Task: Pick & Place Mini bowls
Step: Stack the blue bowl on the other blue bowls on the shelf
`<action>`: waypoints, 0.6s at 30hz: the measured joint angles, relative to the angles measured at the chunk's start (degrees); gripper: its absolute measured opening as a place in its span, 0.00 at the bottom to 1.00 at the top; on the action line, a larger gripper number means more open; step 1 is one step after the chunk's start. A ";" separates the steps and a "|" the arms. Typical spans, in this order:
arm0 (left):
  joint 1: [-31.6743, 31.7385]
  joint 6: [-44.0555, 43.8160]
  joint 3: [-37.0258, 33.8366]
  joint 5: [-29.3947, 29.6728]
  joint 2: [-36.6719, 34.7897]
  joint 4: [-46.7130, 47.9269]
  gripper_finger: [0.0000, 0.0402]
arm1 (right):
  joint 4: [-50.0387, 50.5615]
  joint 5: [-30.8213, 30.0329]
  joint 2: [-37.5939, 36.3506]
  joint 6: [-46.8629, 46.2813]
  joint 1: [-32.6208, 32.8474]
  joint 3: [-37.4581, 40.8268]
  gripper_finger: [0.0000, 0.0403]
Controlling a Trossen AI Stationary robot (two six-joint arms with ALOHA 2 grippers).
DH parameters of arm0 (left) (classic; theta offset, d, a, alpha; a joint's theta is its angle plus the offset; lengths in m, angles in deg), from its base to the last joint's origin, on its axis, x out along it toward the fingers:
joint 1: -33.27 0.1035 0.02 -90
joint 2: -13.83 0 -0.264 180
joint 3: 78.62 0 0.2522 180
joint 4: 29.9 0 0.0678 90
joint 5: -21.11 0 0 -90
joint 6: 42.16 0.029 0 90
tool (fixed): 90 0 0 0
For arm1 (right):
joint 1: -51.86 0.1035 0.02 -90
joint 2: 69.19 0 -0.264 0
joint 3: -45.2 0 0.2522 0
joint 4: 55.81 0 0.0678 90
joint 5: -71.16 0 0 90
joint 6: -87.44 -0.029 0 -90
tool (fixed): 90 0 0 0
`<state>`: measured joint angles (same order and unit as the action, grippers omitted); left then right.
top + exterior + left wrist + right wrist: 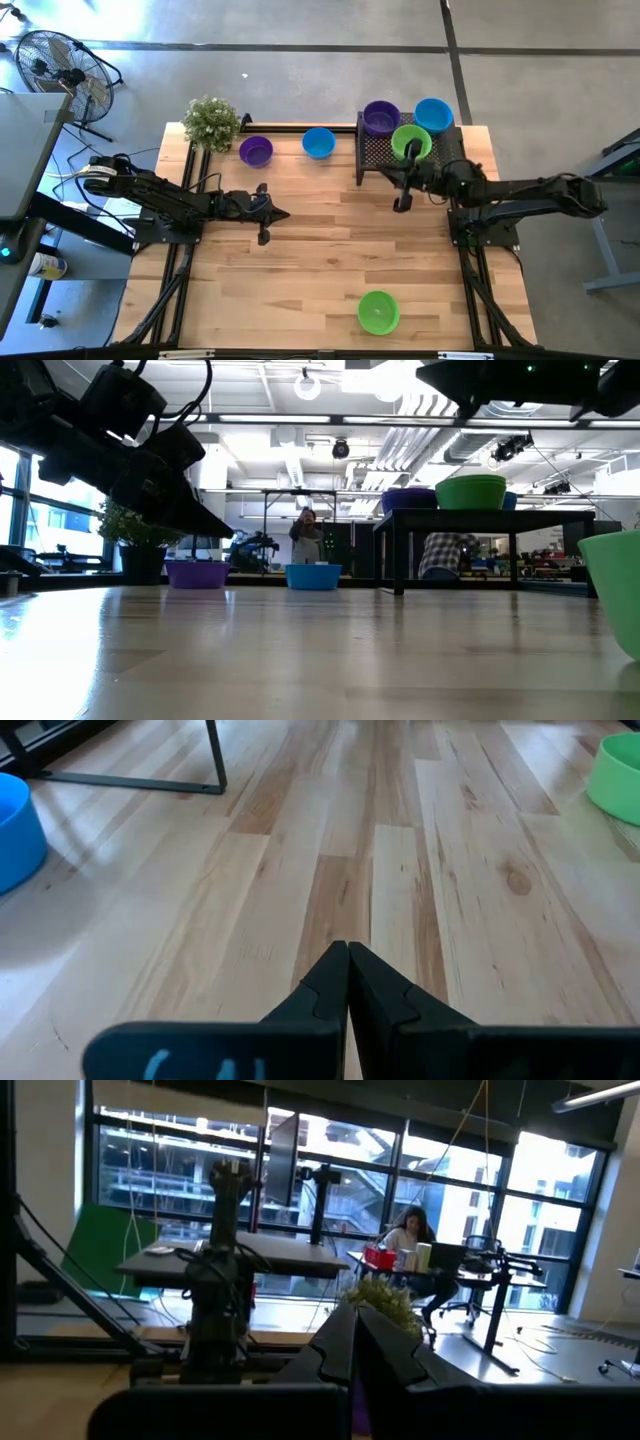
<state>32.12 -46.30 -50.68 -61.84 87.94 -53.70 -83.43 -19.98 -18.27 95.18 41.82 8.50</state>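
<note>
Three mini bowls sit on the black wire-mesh tray (368,160) at the far right: purple (381,117), blue (433,114) and green (411,142), the green one partly hidden by my right arm. On the table rest a purple bowl (256,151), a blue bowl (318,143) and, near the front edge, a green bowl (378,311). My right gripper (382,172) is shut and empty above the tray's near edge, pointing toward the table's left. My left gripper (286,213) is shut over the table's middle left, holding nothing.
A potted plant (211,122) stands at the far left corner. The tray stands raised on thin black legs (398,555). Bare wood lies between the two arms and toward the near edge. A person sits at a desk (408,1235) in the room beyond.
</note>
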 joint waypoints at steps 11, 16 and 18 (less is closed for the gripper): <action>0.02 -0.01 0.00 0.16 0.00 0.00 0.00 | -0.07 0.02 0.02 2.18 3.75 1.29 0.00; 0.00 -0.13 0.00 0.15 0.00 0.02 0.00 | -0.07 0.06 0.02 2.82 5.57 1.29 0.00; 0.00 -0.13 0.00 0.15 0.00 0.02 0.00 | -0.07 0.02 0.02 2.82 6.01 1.29 0.00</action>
<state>32.12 -46.43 -50.68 -61.69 87.94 -53.68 -83.50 -19.96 -18.25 98.00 47.82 9.79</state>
